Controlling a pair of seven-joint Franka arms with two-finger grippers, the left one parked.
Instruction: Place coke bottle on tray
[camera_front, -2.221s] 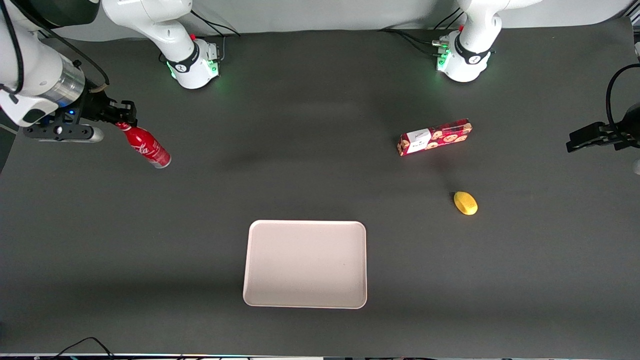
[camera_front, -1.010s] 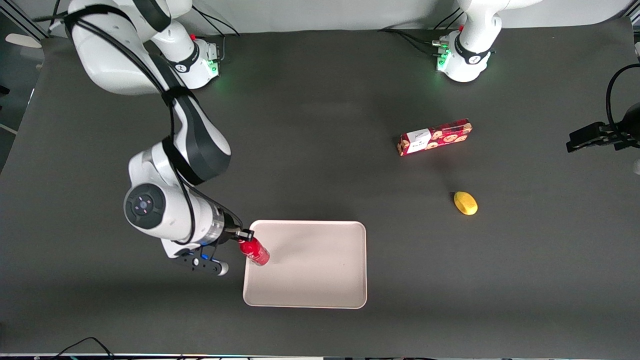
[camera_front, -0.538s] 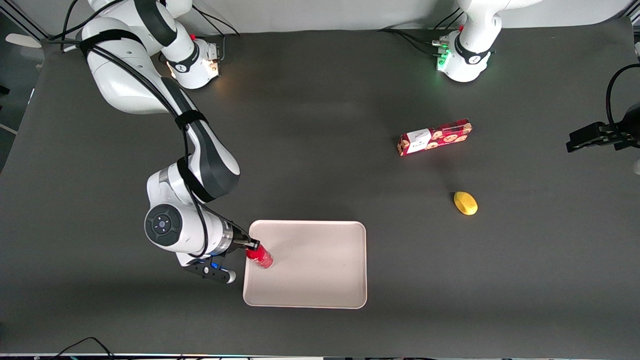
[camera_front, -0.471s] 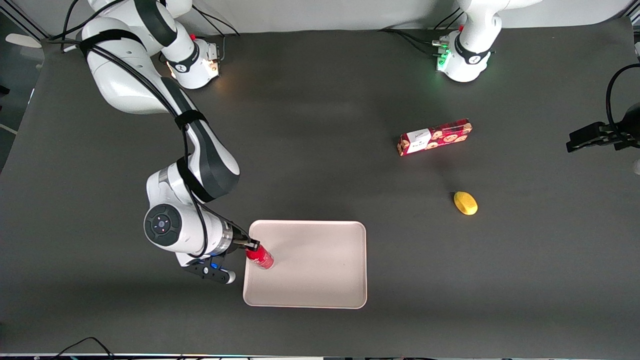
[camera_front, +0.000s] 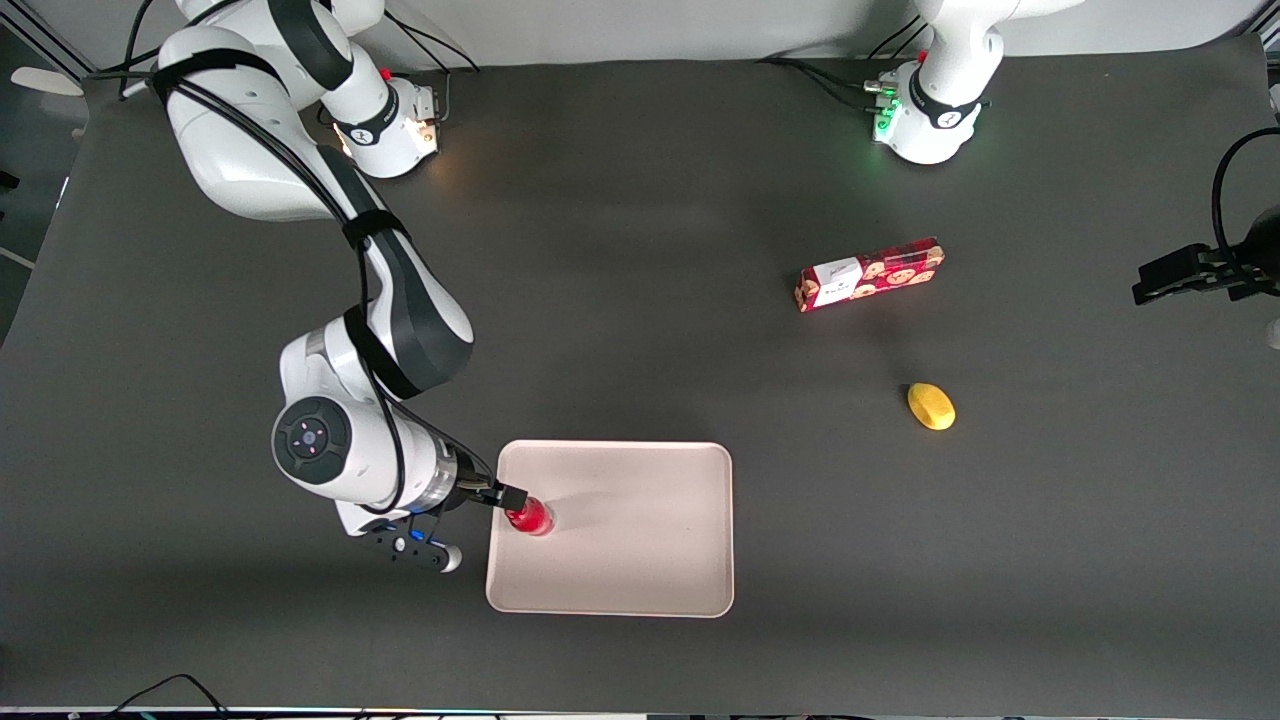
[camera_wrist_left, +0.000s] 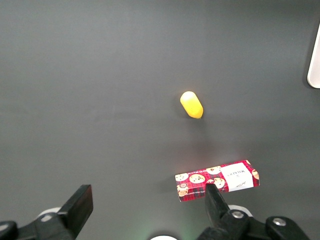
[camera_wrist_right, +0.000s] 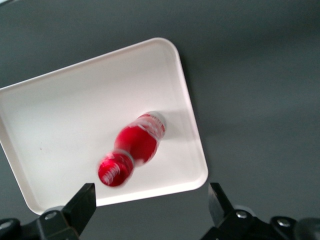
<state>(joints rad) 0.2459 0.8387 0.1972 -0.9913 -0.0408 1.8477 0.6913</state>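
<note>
We see the gripper at the tray's edge that faces the working arm's end of the table, and its fingers stand spread wide apart, grasping nothing. Between and just below those fingers the coke bottle stands on the tray, tilted and blurred, its red cap nearest the wrist camera and its base on the tray floor close to the rim. In the front view the coke bottle sits right at the fingertips, just inside the tray; whether a finger touches it we cannot tell. Well apart from the fingers, toward the parked arm's end of the table, a red cookie box lies flat, and a small yellow object rests nearer the front camera than the box.
</note>
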